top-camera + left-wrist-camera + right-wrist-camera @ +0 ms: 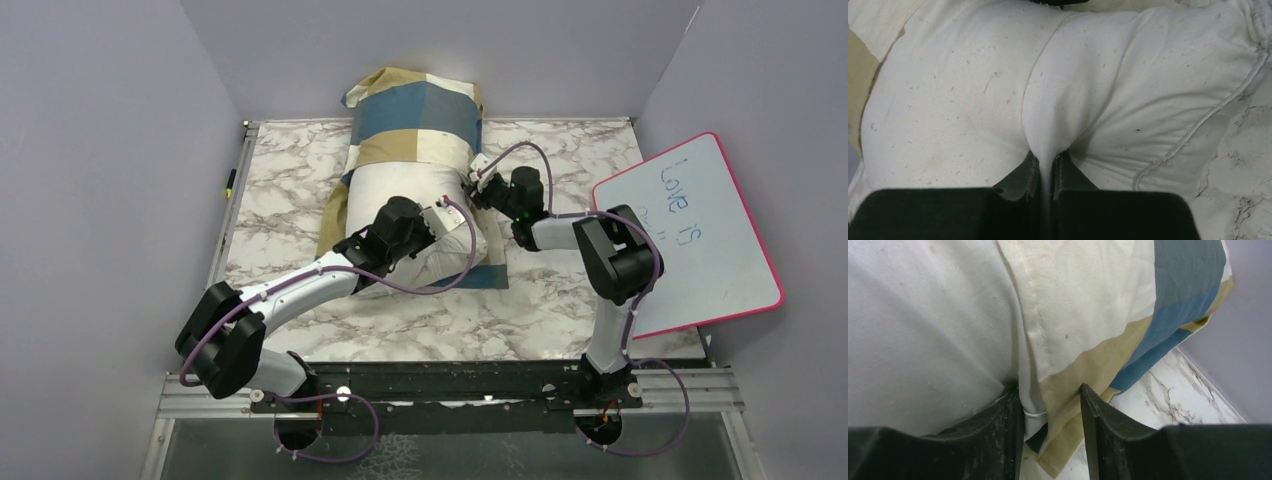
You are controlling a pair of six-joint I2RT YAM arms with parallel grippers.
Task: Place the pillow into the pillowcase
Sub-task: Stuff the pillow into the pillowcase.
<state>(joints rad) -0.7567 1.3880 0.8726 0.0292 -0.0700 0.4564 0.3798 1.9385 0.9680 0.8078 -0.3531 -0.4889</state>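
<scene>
Outstretched left gripper [1047, 167] pinches the pillow [1148, 75]; elbow-bent right gripper [1050, 412] straddles the pillowcase [1088, 315] hem, jaws parted, on the marble desk [290, 190].

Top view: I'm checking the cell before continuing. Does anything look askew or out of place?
The whiteboard sits tilted at the table's right edge, overhanging it; the pillowcase is pushed up against the back wall.

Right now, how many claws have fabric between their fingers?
2. The left claw is shut on a pinch of the pillow at its near end. The right claw stands open astride the pillowcase hem on the pillow's right side.
</scene>
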